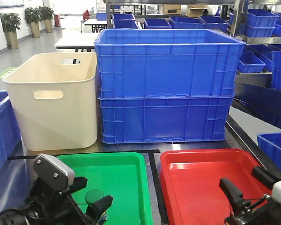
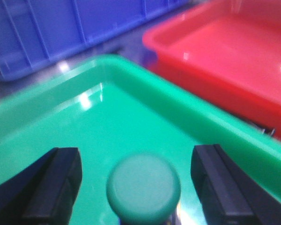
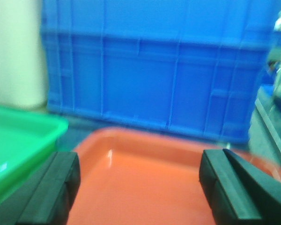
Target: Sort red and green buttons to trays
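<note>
Green button [image 2: 143, 187] sits between my left jaws, its domed cap facing up over the floor of the green tray [image 2: 131, 117]; the jaws stand apart on either side of it, with a gap showing between each finger and the cap, so they are not touching it. In the front view the same button [image 1: 94, 196] shows as a dark green disc near the front of the green tray [image 1: 122, 178], right by my left gripper [image 1: 91, 199]. From the left wrist view my left gripper [image 2: 136, 187] hangs low over the tray's inside, and I cannot tell whether the button's base rests on the tray floor, because the base is cut off at the bottom edge. My right gripper [image 3: 138, 187] hovers over the red tray [image 3: 145, 173] with its jaws wide apart and nothing between them; in the front view it [image 1: 253, 197] sits at the front right corner of the red tray [image 1: 196, 178]. The two trays lie side by side on the table [image 1: 154, 178], green on the left, red on the right, with a dark strip between them. Behind them stand two stacked blue crates [image 1: 164, 84], and left of those a cream bin [image 1: 56, 103] with handle slots. I see no red button in any view.
</note>
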